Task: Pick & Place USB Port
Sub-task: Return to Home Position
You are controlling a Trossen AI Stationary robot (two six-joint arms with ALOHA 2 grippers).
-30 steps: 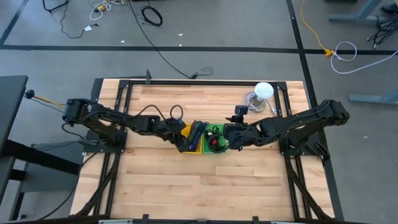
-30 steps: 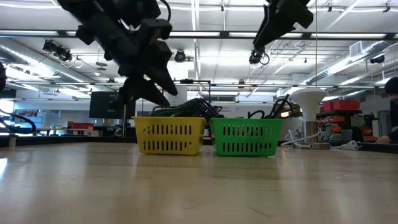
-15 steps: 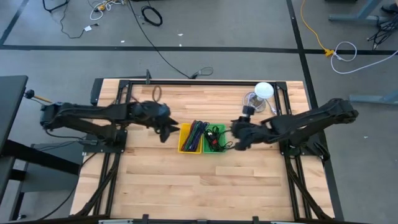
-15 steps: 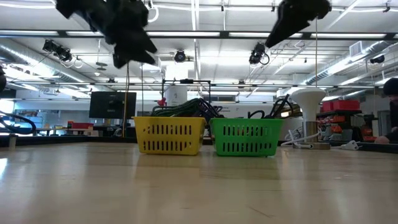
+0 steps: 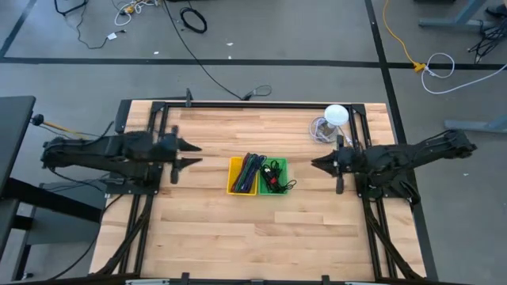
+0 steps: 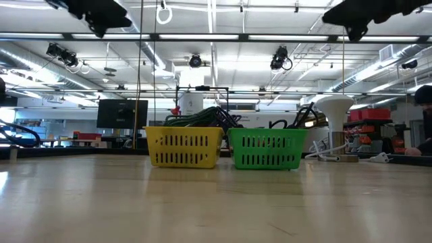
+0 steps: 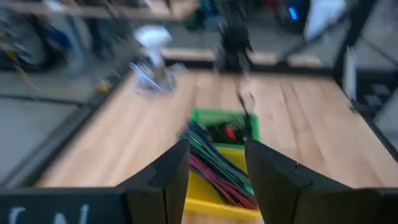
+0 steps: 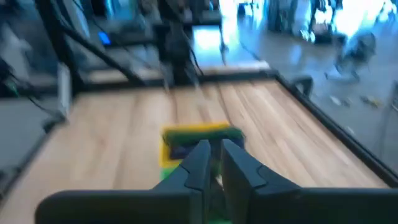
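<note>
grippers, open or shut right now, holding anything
Left gripper: open, holding nothing.
Right gripper: shut or nearly so, holding nothing.

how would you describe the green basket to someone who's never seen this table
On the wooden table, two small slotted baskets sit side by side at the middle. The green basket is the one on the right arm's side, next to the yellow basket. It holds black cable, while its neighbour holds green and purplish cables.
</note>
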